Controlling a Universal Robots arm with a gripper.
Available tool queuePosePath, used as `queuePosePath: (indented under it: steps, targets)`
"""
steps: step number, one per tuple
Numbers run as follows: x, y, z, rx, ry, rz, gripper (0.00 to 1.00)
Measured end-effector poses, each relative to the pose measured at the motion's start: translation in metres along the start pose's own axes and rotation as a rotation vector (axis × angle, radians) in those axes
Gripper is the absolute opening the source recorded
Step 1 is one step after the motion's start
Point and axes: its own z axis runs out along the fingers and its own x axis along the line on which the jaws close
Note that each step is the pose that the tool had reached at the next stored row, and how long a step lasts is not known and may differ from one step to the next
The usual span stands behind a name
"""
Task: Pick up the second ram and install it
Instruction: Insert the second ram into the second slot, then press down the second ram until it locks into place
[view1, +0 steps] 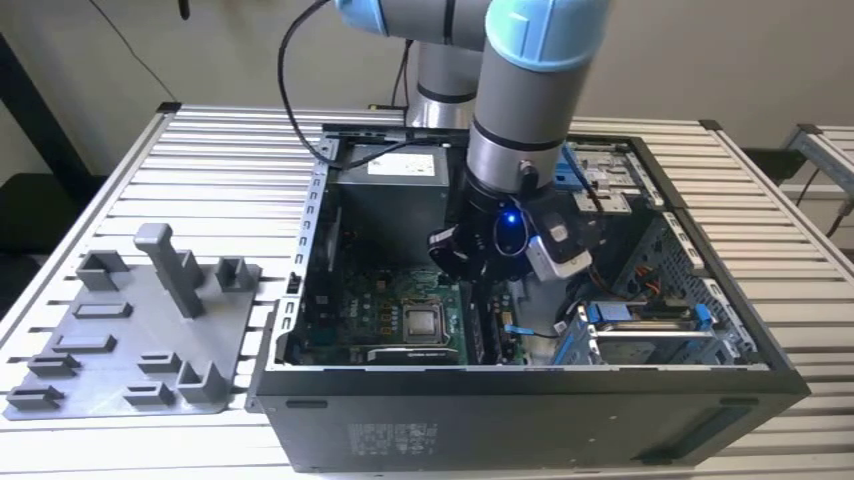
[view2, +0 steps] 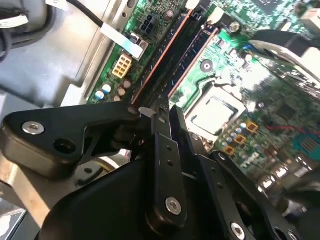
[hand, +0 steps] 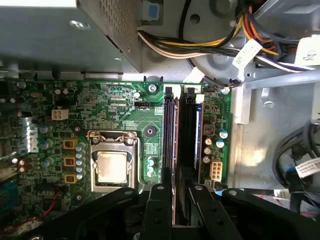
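Observation:
My gripper (view1: 497, 288) is down inside the open computer case (view1: 534, 400), right over the long black memory slots (hand: 170, 130) beside the processor. In both wrist views its black fingers (hand: 159, 200) stand close together. A thin dark board seen edge-on, the second ram (hand: 184, 176), sits between them, lined up along a slot. The gripper (hand: 181, 194) is part open around it, low over the motherboard (view2: 260, 100). The neighbouring slot (hand: 192, 125) holds a module with a blue label. The ram's lower edge is hidden by the fingers (view2: 161, 150).
The processor socket (hand: 112, 167) lies beside the slots. The grey power supply (view1: 387, 175) and cable bundles (hand: 200, 47) crowd the far end. A drive cage (view1: 641, 330) is on the exterior view's right. The grey holder plate (view1: 134, 340) sits on the table on the exterior view's left.

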Motion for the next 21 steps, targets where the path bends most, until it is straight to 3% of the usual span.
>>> queuePosePath:
  steps: [2, 7, 9, 21]
  targets:
    - [0.0000, -0.0001, -0.0056, 0.0002, 0.0001, 0.000, 0.22]
    - [0.0000, -0.0001, -0.0056, -0.0001, 0.0001, 0.000, 0.20]
    - [0.0001, -0.0001, -0.0056, 0.0000, 0.0001, 0.000, 0.11]
    - [0.0003, -0.0001, -0.0056, 0.0000, 0.0001, 0.000, 0.11]
